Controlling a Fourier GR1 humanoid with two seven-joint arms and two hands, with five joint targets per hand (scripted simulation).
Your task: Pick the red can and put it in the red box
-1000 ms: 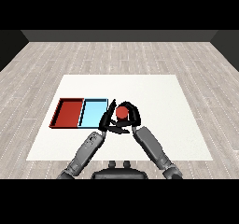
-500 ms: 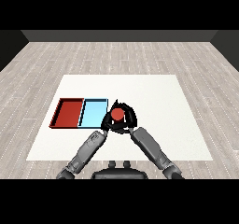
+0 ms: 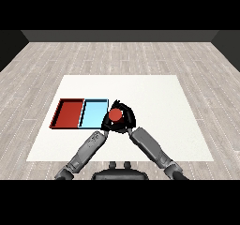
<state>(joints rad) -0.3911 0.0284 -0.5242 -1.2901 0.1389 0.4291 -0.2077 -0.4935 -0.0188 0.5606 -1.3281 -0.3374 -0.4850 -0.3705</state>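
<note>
From my seat, the white table [image 3: 154, 102] lies bare from twelve round to four o'clock of my right hand [image 3: 125, 121], so passage there is open. That hand is curled round the red can [image 3: 115, 115], just off the light blue tray's right edge. Toward nine o'clock the blue tray sits between me and the red tray [image 3: 69, 114]. My left hand [image 3: 107, 125] crowds in at seven o'clock, touching or nearly so.

Right hand [image 3: 125, 120]: fingers curled round a can, forearm angled inward from the lower right. Left hand [image 3: 107, 124]: close beside it, finger pose indeterminate.
</note>
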